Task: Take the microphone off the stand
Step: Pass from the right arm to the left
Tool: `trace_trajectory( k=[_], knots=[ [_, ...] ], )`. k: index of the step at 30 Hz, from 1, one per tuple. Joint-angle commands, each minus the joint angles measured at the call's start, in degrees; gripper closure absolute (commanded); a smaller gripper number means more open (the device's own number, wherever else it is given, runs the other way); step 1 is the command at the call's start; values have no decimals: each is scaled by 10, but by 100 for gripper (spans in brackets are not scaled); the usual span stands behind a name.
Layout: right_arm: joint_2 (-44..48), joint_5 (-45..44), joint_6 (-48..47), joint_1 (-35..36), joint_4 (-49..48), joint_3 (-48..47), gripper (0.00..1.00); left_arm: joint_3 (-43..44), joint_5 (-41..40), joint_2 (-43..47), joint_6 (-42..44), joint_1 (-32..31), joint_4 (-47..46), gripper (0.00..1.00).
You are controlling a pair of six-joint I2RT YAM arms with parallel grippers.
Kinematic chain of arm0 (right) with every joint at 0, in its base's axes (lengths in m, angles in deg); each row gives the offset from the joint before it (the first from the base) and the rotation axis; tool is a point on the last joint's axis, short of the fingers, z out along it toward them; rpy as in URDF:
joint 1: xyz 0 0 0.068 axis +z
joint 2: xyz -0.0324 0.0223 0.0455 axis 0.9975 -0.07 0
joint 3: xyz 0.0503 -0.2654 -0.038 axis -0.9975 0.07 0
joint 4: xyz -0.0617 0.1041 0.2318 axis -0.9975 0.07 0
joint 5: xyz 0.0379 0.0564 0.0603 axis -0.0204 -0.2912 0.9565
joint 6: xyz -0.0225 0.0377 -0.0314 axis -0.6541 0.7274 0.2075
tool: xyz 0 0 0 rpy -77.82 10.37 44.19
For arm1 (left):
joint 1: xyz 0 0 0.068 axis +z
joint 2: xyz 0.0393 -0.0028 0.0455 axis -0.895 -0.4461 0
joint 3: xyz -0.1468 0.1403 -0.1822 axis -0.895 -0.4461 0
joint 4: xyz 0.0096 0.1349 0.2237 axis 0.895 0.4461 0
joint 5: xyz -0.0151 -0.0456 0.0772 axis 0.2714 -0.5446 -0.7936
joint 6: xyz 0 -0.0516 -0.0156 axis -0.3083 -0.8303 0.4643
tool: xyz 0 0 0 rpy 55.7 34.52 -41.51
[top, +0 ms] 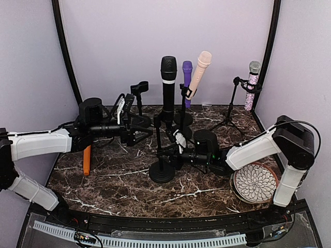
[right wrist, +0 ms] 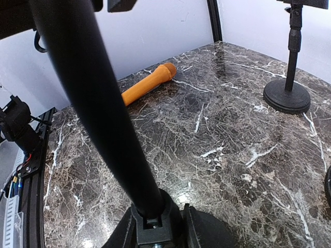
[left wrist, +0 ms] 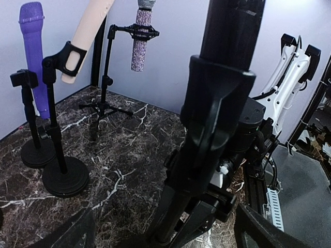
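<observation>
While my right claw clamps the stand pole low, black microphone sits upright in its clip | left claw spread wide beside | I judge it rigid, smooth, top-heavy; grab body above clip

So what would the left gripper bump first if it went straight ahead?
Probably the clip holding the black microphone; it fills the view dead ahead of the open left gripper. Depth is hard to judge.
</observation>
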Motion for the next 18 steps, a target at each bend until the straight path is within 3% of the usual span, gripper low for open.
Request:
trace_trajectory(
  k=[1,9,13,18],
  knots=[
    [0,9,-11,8,-84,-25,100,14,21,-37,9,-16,-39,5],
    [-15,6,-10,14,-90,-18,100,19,-8,-68,34,-34,-45,14],
    [-16,3,-9,15,-91,-13,100,18,-7,-81,29,-37,-64,33],
    [-9,-7,-12,15,-88,-6,100,21,-14,-95,40,-42,-64,48]
  ],
)
